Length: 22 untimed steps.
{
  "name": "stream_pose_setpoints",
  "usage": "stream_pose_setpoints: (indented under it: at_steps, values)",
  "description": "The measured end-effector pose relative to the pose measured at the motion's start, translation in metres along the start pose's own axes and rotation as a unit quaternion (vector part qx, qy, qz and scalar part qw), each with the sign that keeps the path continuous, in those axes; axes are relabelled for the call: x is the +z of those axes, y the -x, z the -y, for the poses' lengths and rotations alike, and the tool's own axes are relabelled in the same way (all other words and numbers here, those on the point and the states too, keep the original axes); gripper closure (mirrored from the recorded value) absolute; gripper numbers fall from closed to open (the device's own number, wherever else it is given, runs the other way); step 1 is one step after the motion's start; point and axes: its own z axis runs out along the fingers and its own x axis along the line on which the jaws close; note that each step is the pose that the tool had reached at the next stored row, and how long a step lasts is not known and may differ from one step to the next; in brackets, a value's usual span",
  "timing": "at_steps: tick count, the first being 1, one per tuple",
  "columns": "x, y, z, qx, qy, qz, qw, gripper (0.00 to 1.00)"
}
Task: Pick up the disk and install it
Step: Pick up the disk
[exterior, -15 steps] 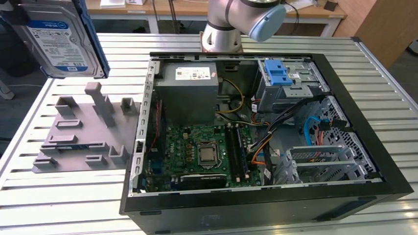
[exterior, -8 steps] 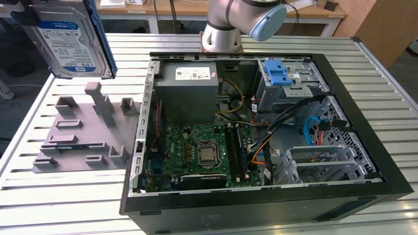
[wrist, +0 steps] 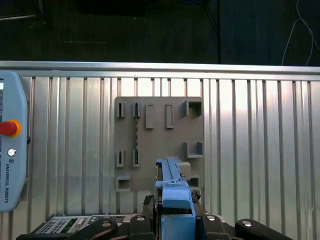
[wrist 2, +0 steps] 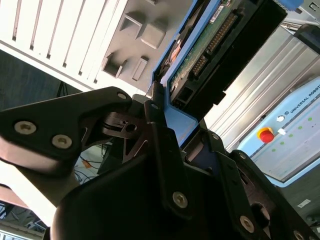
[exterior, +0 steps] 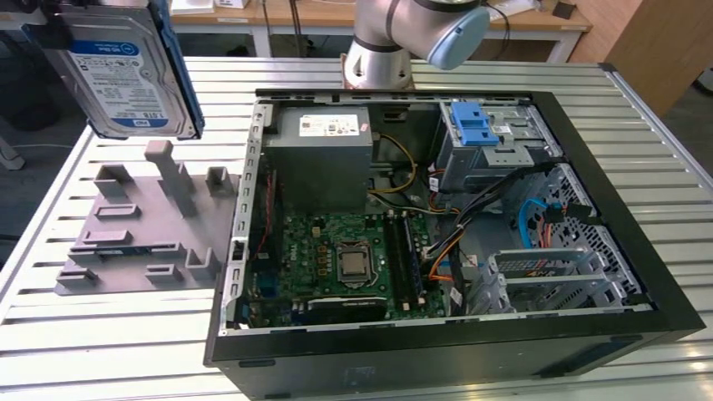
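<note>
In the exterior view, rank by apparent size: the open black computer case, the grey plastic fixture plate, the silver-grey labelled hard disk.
1. Open black computer case.
2. Grey plastic fixture plate.
3. Silver-grey hard disk; nearer the camera, so unsure.

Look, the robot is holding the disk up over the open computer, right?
No. The gripper holds the disk up over the grey holder plate, not the open computer beside it. The first wrist view shows the plate right below the disk.

printed white-and-blue label (exterior: 123, 88) on the disk (exterior: 112, 38), white sticker (exterior: 331, 125) on the grey box (exterior: 317, 171); lettering (wrist: 11, 172) on the pendant (wrist: 12, 100)
</note>
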Motion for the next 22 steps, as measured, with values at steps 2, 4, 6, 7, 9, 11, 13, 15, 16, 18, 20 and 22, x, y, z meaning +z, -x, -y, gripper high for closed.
stream_pose_setpoints:
  at_steps: [2,4,6,7,9,11,13,15,16,18,20,22]
  values:
    - [-0.0002,-0.0019,0.001,0.0,0.0,0.0,1.0,0.63]
    - [-0.0004,-0.0033,0.0027,0.0,0.0,0.0,1.0,0.63]
    - [-0.0006,-0.0044,0.0066,0.0,0.0,0.0,1.0,0.63]
    - [-0.0008,-0.0048,0.0092,0.0,0.0,0.0,1.0,0.63]
    - [-0.0011,-0.0056,0.0149,0.0,0.0,0.0,1.0,0.63]
    - [-0.0014,-0.0063,0.0205,0.0,0.0001,0.0,1.0,0.63]
    - [-0.0017,-0.0069,0.0264,0.0,0.0001,0.0,1.0,0.63]
    - [-0.002,-0.0075,0.0317,0.0,0.0001,0.0,1.0,0.63]
    - [-0.0022,-0.0078,0.0343,0.0,0.0002,0.0,1.0,0.63]
    - [-0.0024,-0.0084,0.0394,0.0,0.0003,0.0,1.0,0.63]
    - [-0.0028,-0.009,0.0447,0.0,0.0004,0.0,1.0,0.63]
    - [-0.003,-0.0095,0.0495,0.0,0.0005,0.0,1.0,0.63]
